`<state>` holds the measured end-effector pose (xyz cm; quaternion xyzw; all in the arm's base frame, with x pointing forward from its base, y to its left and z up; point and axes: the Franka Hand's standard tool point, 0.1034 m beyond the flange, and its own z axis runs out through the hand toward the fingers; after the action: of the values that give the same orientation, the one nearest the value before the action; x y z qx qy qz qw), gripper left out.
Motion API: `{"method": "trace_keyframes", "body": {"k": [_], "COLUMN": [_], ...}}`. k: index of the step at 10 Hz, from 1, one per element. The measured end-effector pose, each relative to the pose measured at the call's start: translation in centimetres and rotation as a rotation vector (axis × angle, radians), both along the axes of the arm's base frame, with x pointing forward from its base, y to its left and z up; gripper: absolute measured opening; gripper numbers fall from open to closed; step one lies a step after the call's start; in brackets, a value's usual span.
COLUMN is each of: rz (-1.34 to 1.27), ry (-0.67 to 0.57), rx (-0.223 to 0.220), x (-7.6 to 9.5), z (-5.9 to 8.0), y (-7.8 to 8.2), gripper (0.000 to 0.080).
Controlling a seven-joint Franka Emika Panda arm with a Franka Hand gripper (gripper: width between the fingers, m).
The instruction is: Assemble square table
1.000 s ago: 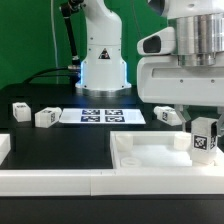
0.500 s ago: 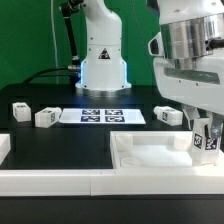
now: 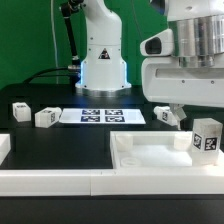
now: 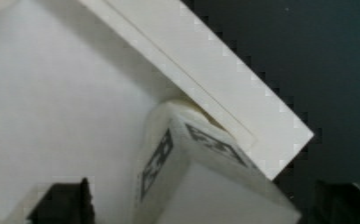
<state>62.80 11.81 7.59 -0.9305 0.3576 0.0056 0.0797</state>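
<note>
The white square table top (image 3: 150,156) lies at the front of the exterior view's right, its raised rim showing. One tagged white leg (image 3: 207,138) stands upright in its right corner. My gripper (image 3: 203,114) hangs straight above that leg. In the wrist view the leg (image 4: 203,170) sits between the two dark fingers (image 4: 61,202) beside the top's rim (image 4: 212,75), with a gap on each side, so the jaws stand open around it. Three loose legs lie on the black table: two at the left (image 3: 21,111) (image 3: 46,117) and one behind the top (image 3: 168,116).
The marker board (image 3: 102,116) lies in the middle at the back, in front of the robot base (image 3: 102,65). A low white border rail (image 3: 50,181) runs along the front edge, with a white block (image 3: 4,148) at the far left.
The wrist turned about the leg half a second ago and has since turned back to its first heading. The leg now shows a different tagged face and stands free of the fingers.
</note>
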Motion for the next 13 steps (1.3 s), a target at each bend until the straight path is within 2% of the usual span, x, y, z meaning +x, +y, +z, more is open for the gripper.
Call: {"method": "trace_keyframes", "body": {"k": [2,5,6,8,10,12,13], "rz": [0.087,0.404,0.564,0.808,0.813,0.811,0.713], "ry": [-0.032,-0.079,-0.099,-0.134,-0.142,-0.142,-0.131], "rx": [-0.010,-0.033,-0.065,-0.096,-0.100,-0.100,-0.093], "x": [-0.16,-0.07,-0.03,-0.07,0.01,0.01,0.06], "z": [0.11,0.08,0.10,0.09,0.06,0.06,0.08], "y": [-0.18,-0.59,-0.44,0.32,0.21,0.19,0.05], "gripper": [0.0644,0.0648,0.0648,0.0648,0.0648,0.0364,0.0293]}}
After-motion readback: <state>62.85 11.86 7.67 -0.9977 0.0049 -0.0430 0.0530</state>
